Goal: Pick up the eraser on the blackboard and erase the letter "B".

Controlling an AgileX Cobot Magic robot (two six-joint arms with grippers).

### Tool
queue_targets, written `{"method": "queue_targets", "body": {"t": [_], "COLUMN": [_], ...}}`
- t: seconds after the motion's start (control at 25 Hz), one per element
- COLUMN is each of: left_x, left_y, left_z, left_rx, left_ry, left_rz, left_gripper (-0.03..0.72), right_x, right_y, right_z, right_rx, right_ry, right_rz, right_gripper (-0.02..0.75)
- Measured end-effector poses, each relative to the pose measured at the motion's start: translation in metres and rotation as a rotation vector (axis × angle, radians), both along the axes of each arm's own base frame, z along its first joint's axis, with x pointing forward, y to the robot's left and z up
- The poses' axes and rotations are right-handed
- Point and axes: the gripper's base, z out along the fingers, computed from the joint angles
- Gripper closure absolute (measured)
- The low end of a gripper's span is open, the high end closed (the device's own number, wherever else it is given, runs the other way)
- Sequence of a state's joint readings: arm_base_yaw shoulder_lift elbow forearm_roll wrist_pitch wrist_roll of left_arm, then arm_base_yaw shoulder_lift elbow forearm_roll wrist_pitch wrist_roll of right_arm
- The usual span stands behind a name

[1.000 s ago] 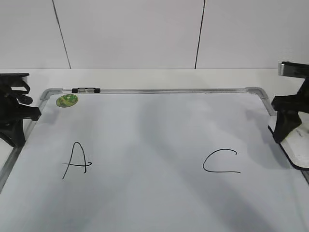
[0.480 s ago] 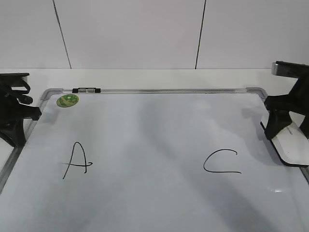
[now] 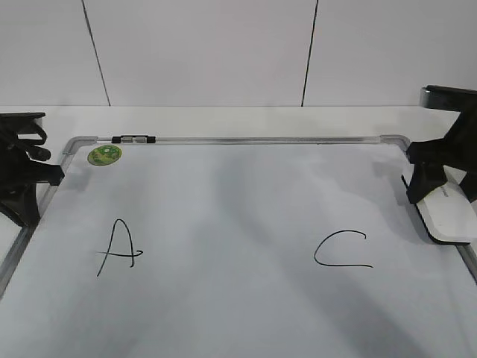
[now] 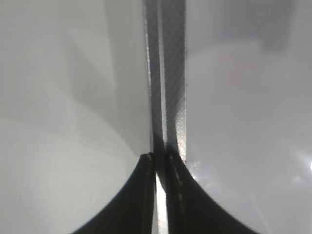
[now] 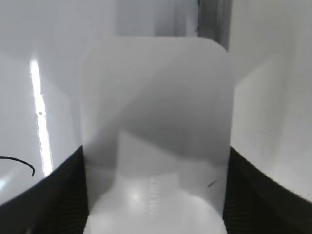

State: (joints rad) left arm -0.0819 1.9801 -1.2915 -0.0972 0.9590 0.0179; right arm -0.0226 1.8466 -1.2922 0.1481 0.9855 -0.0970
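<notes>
Eraser point(image 3: 447, 216) at blackboard point(image 3: 238, 139) right edge, clamped in right pincer point(image 5: 155, 195), left pincer point(image 4: 160, 161) closed.

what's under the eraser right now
The eraser lies on the blackboard by its right frame, with the right claw around it. Its underside, and any marks beneath, are covered.

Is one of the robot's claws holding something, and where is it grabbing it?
The right claw has the eraser between its fingers, one on each long side near the end. Whether it presses tight cannot be told. The left claw is shut on nothing.
</notes>
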Motion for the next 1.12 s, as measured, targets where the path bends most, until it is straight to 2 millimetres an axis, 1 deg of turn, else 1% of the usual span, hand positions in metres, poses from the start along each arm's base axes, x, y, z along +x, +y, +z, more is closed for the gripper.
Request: {"method": "queue_targets", "body": {"t": [0.16,0.36,0.76,0.88,0.96,1.04,1.12], "left_x": [0.0,0.0,0.0,0.0,0.0,0.0,0.0], "left_y": [0.0,0.0,0.0,0.0,0.0,0.0,0.0], "left_z": [0.0,0.0,0.0,0.0,0.0,0.0,0.0], "left_rx": [-0.001,-0.001,-0.001,-0.001,-0.001,-0.001,-0.001], "left_ry": [0.0,0.0,0.0,0.0,0.0,0.0,0.0], "left_rz": [0.001,0.001,0.001,0.001,0.001,0.001,0.001], "left_gripper": [0.668,0.668,0.668,0.668,0.668,0.668,0.668], "right_x": [0.001,0.003,0.002,0.0,-0.001,-0.003,0.0], "right_y": [-0.001,-0.002,-0.001,-0.001,0.0,0.0,0.0], "right_z": [-0.004,-0.021,-0.021,-0.021,-0.022,-0.021,-0.015], "right_rx": [-0.01,-0.016,-0.015,-0.009,-0.002,0.001,0.005], "right_ry": [0.01,0.064,0.075,0.096,0.115,0.137,0.143], "right_rz": [0.005,0.011,0.013,0.014,0.013,0.017,0.02], "right_gripper": [0.206,0.206,0.203,0.162,0.108,0.085,0.08]}}
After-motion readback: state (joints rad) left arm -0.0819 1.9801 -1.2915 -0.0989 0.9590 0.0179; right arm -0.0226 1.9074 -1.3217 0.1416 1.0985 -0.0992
